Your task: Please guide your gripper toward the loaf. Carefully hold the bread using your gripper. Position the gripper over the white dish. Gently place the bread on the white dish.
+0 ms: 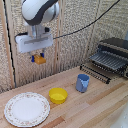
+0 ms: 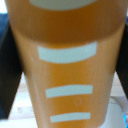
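Wooden bench [image 1: 95,107] before woven wall, pincer [image 1: 38,56] raised high, clamped on orange-brown bread [image 1: 39,60], white dish [image 1: 27,109] below, yellow bowl [image 1: 58,95] beside it.

one loaf [image 1: 40,60], one white dish [image 1: 27,109], one yellow bowl [image 1: 58,95], one blue cup [image 1: 82,83]

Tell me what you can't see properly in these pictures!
- The bread fills the wrist view, blurred, hiding nearly everything beneath it.
- Exterior view: the pincer covers the top of the bread.
- The inside of the blue cup is hidden by its own wall.
- The white dish has a rim pattern too small to read.
- The black oven is cut off by the exterior view's right edge.
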Motion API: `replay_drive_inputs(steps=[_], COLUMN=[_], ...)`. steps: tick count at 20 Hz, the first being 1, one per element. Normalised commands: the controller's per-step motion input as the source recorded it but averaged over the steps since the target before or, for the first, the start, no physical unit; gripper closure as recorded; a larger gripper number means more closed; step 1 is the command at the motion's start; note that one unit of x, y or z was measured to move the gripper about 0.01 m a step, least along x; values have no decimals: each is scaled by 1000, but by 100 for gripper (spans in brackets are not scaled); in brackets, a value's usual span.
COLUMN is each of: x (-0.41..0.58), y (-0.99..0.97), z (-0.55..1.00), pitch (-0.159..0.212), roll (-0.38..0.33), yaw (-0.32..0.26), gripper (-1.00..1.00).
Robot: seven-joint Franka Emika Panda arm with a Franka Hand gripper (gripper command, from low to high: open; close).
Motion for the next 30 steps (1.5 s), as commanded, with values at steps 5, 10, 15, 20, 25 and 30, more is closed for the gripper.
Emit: replay_drive_inputs(steps=[5,10,15,20,25,30], x=[-44,2,-1,-111,0,0], y=[570,271,239,370,140,-38], z=[-677,-673,-531,-369,-261,-29], pitch=[19,0,14,82,12,-22], roll=[-12,-5,-31,-71,-20,18], yaw=[0,0,1,0,8,9], gripper=[100,100,100,100,100,-100])
